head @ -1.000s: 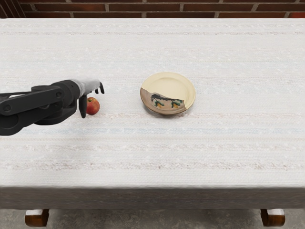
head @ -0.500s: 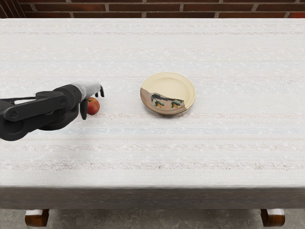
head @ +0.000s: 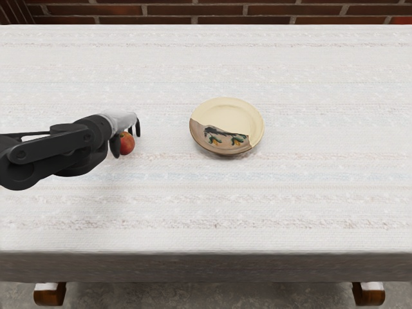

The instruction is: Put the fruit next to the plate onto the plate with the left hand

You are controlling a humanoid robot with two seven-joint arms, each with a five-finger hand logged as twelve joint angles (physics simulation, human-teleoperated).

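The left arm (head: 48,151) is reaching in from the left edge, low over the worktop (head: 270,206), with its dark links angling up toward the middle of the scene. The left hand (head: 123,129) is sitting right over the apple (head: 128,143) and covering the apple's left and upper side. Only the right part of the red fruit is showing from under it. The hand is touching or very nearly touching the apple, but I cannot tell whether it is gripping the apple or only cupping it loosely.

The apple is resting on the worktop, well left of the plate (head: 241,111) and apart from it, with bare cloth lying between them. The plate is sitting flat near the centre of the worktop. It is cream on its upper part, and a brown band with green marks is running along its lower left rim. Nothing is lying on it.

A pale, striped cloth is covering the whole worktop. A brick wall (head: 193,9) is running along the top edge behind it, and two wooden feet (head: 49,293) are showing below the front edge.
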